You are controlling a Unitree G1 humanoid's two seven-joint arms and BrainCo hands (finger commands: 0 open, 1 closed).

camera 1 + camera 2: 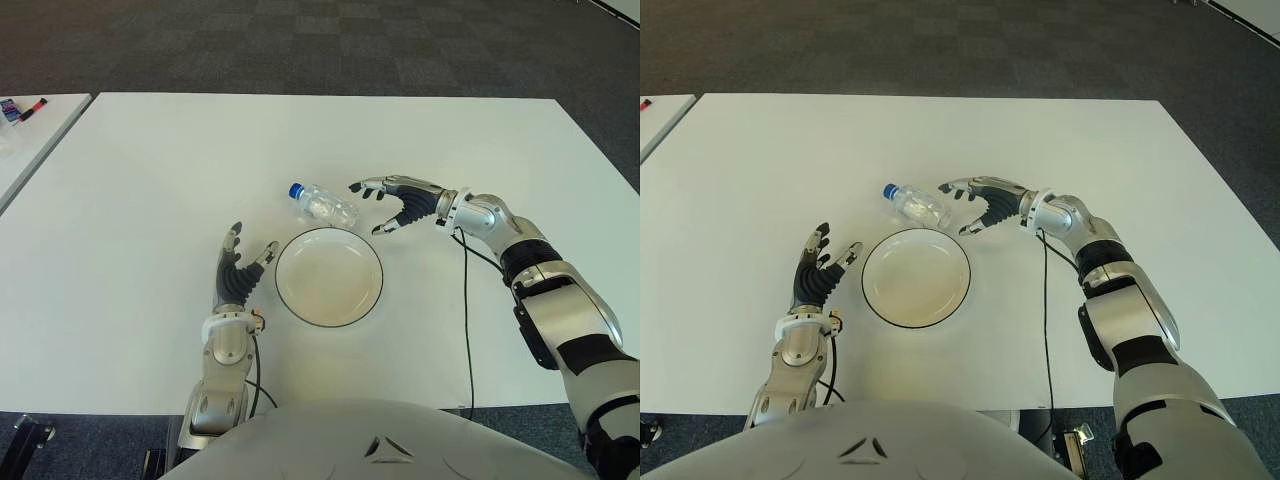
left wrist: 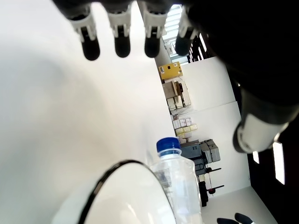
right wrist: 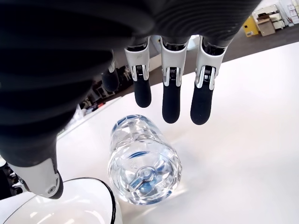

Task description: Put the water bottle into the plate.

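A clear plastic water bottle with a blue cap (image 1: 323, 204) is lying on its side on the white rectangular table (image 1: 130, 190), just beyond the round white plate with a thin dark rim (image 1: 329, 277), at about 12 o'clock from the plate's centre. The bottle's cap is pointing toward 10 o'clock and its base toward 4 o'clock; the bottle is sitting outside the rim, close to it. The right hand (image 1: 397, 203) is reaching in from 3 o'clock of the bottle, at its base end, with fingers (image 3: 170, 100) spread and gently curved over the bottle and the thumb below, grasping nothing; whether any fingertip is touching the plastic cannot be told. The left hand (image 1: 238, 273) is showing at 9 o'clock of the plate, just beside its rim, with fingers extended and apart, pointing toward 12 o'clock and holding nothing. A black cable (image 1: 467, 310) is running along the table from the right wrist toward 6 o'clock.
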